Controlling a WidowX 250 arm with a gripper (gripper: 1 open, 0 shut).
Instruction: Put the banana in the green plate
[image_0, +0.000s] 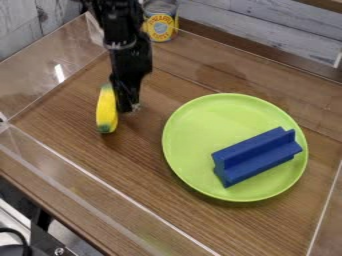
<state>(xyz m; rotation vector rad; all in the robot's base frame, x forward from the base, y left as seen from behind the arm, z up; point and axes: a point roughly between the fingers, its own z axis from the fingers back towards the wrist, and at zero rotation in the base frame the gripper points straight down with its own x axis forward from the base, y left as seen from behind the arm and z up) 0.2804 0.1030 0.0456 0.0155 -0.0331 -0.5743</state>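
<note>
The banana (106, 110), yellow with greenish tips, lies on the wooden table left of the green plate (191, 118). My gripper (126, 101) points straight down at the banana's right side. Its black fingers are closed together against the banana's upper part, and the fingertips are partly hidden by it. The banana stays low at the table, apart from the plate. A blue ridged block (257, 155) rests on the right half of the plate.
A yellow-labelled can (160, 27) stands at the back behind the arm. Clear plastic walls (40, 160) border the wooden table on the left and front. Bare wood lies between the banana and the plate.
</note>
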